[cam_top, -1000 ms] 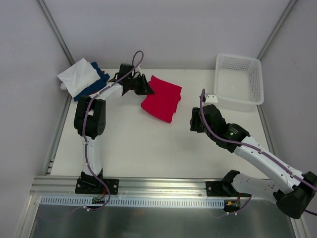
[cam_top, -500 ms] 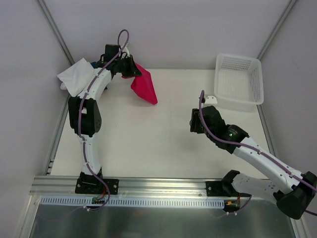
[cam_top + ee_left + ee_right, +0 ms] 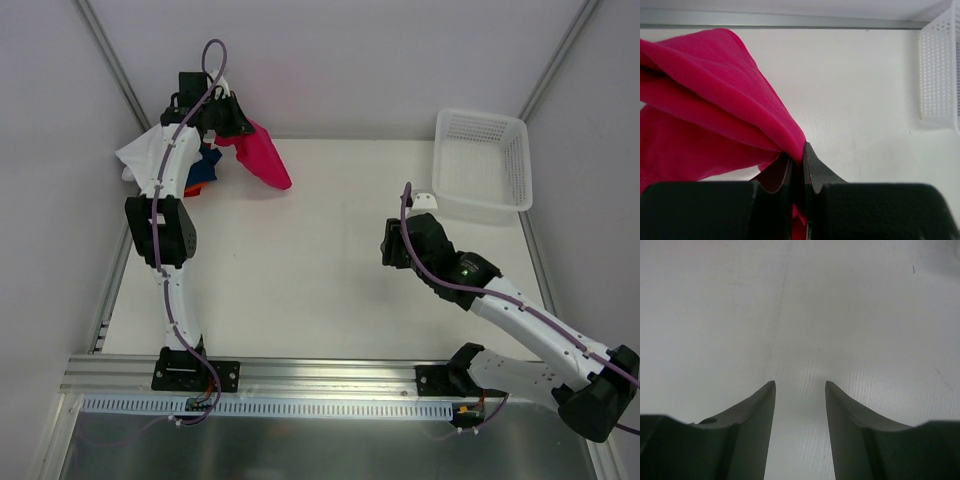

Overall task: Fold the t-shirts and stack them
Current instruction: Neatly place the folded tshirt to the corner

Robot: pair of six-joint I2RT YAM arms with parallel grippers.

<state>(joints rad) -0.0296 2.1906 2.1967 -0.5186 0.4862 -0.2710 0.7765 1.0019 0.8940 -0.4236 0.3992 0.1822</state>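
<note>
A crimson-red t-shirt (image 3: 263, 158) hangs bunched above the table's far left, pinched at one edge by my left gripper (image 3: 232, 122), which is shut on it. In the left wrist view the red cloth (image 3: 715, 100) spills up and left from between the closed fingertips of the left gripper (image 3: 799, 150). Just left of it lies a stack of folded t-shirts: white (image 3: 140, 155) on top, dark blue (image 3: 208, 160) and orange (image 3: 195, 188) peeking out beneath. My right gripper (image 3: 391, 243) hovers low over bare table at centre right, open and empty (image 3: 800, 385).
A white lattice basket (image 3: 482, 114) stands at the far right corner, its wall also showing in the left wrist view (image 3: 940, 70). The white tabletop (image 3: 320, 300) stretches between the arms. Metal frame rails run along the left and near edges.
The left gripper has lifted the red t-shirt off the table and carried it back and left toward the stack. It now hangs instead of lying folded. The right arm has hardly moved.
</note>
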